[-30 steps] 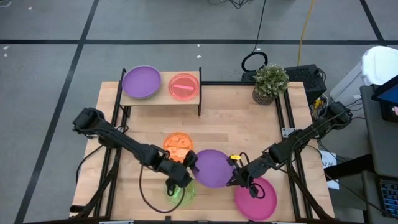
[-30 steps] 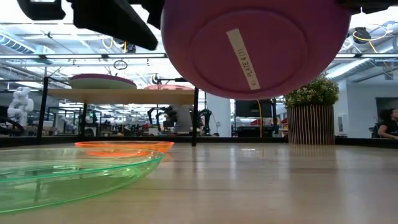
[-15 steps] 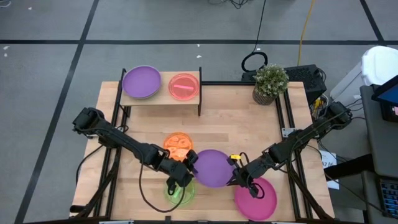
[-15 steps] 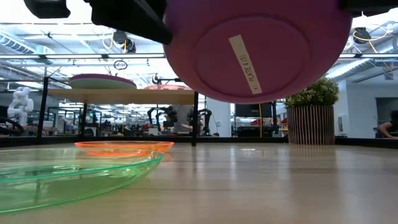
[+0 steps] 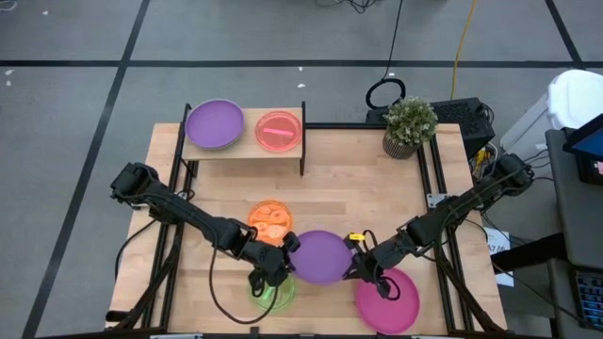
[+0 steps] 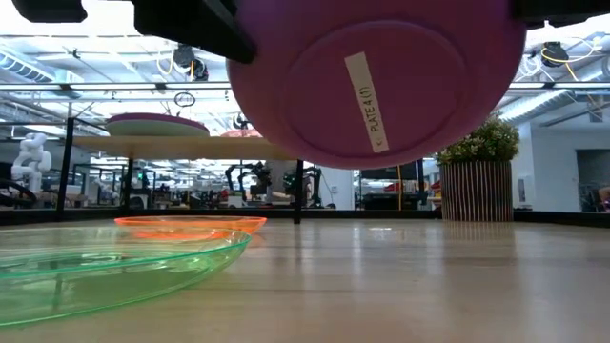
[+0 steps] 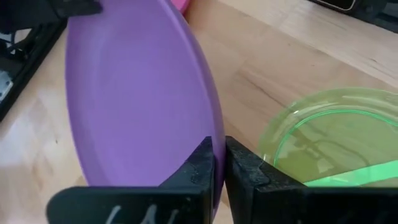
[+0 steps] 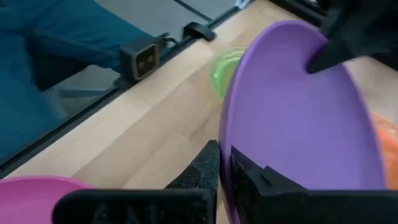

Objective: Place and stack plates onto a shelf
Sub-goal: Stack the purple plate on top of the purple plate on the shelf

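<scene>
My overhead camera is looking straight down; low and wrist cameras are sharing the purple plate (image 6: 376, 76) close up.

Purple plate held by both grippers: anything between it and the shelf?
Nothing visible blocks it. The purple plate hangs above the table, pinched by the left gripper and right gripper. The orange plate lies flat below that route to the shelf.

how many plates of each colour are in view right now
purple: 2, one on the shelf, one held in the air between the left gripper and the right gripper
red-pink: 1
orange: 1
green: 1
magenta: 1
total: 6
</scene>
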Available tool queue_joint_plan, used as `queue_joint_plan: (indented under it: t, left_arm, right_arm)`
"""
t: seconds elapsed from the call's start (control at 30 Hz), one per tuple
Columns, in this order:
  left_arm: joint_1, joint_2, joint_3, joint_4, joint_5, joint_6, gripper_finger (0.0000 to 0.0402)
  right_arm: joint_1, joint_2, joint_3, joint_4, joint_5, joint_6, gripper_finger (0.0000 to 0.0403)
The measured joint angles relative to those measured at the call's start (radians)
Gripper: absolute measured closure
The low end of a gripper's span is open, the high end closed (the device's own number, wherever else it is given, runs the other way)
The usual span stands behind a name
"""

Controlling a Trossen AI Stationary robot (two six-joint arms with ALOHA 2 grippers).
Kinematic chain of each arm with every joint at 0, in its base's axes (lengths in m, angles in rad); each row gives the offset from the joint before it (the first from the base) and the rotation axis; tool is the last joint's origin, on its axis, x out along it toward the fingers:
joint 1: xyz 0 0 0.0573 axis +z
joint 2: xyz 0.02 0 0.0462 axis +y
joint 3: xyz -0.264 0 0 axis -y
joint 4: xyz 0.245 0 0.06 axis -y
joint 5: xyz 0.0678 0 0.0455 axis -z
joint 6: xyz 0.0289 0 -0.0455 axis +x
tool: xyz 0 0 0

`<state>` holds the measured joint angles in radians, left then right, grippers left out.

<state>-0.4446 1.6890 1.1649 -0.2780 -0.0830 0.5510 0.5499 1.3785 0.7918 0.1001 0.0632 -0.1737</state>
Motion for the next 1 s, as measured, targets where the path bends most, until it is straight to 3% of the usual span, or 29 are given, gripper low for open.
queue_joint_plan:
  t: [0.23, 0.47, 0.7, 1.0]
  left_arm:
    - [0.000, 0.000, 0.000, -0.034, -0.029, -0.011, 0.0381]
    - [0.005, -0.001, 0.000, -0.041, -0.112, 0.007, 0.0382]
    - [0.013, -0.001, 0.000, -0.041, -0.117, 0.012, 0.0382]
    - [0.012, -0.036, 0.000, -0.087, -0.113, 0.004, 0.0382]
  right_arm:
    - [0.000, 0.000, 0.000, 0.019, 0.109, 0.087, 0.0337]
    - [-0.001, 0.000, 0.000, 0.162, 0.101, 0.123, 0.0287]
    - [-0.009, 0.000, 0.000, 0.319, 0.104, 0.132, 0.0260]
    - [-0.009, -0.076, -0.001, 0.331, 0.302, 0.129, 0.0240]
